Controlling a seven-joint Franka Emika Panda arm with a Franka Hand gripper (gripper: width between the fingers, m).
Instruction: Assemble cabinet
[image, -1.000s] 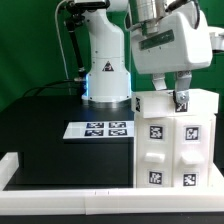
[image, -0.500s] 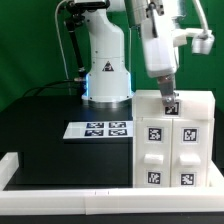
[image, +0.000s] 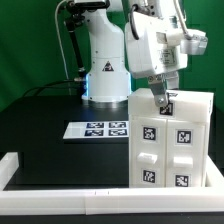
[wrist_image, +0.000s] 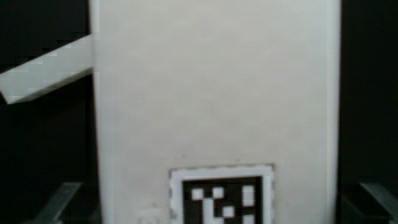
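Since half a second ago the gripper (image: 163, 100) has swung round and tilted, its body now leaning toward the exterior view's left while its tips stay low on the top of the cabinet (image: 170, 140), which has turned and shifted a little to the left. That cabinet stands upright at the near corner of the black table (image: 50, 150) on the exterior view's right, just inside the low white rail (image: 60, 180), its tagged front facing the camera. In the wrist view a tall white panel (wrist_image: 214, 90) fills the middle, a tag (wrist_image: 222, 197) near its lower end, and the two dark fingers (wrist_image: 64, 200) stand on either side of it, most likely closed on the panel. My judgement is that the arm has hold of the top piece, and the step now wants the fingers to open and let go, gently so the cabinet does not tip or slide. Farther back lies the marker board (image: 100, 129), well apart from the cabinet, and behind it the robot's base (image: 105, 85).
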